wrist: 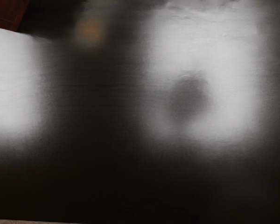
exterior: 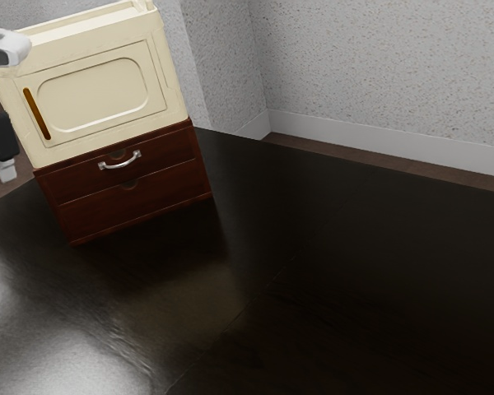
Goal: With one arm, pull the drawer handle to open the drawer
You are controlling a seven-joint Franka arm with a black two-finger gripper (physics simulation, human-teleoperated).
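The pincer point(exterior: 6, 170) is hanging at the exterior view's left edge, pointing downward under the white part of the arm point(exterior: 6, 47), and I cannot tell from the pictures whether it is standing spread or pressed together. To the exterior view's right of the pincer, and apart from it, the silver handle point(exterior: 119, 161) is sitting on the front of the upper drawer point(exterior: 160, 150), curving between its two mounts. That drawer is lying closed in the dark red-brown cabinet point(exterior: 193, 156), and the lower drawer point(exterior: 136, 206) is resting closed beneath it, reaching lower in that view than the pincer's tip. Higher than the pincer's tip, a cream box point(exterior: 95, 95) is standing on the cabinet, its amber strip point(exterior: 37, 113) running down the side of its front nearer the pincer. The glossy black worktop point(exterior: 354, 263) is carrying the cabinet and stretching away from the pincer toward the exterior view's right, with the speckled wall point(exterior: 379, 74) and its white baseboard point(exterior: 387, 144) rising beyond. In the wrist view, the worktop is spreading out before the pincer, showing pale reflections and a faint orange glow.
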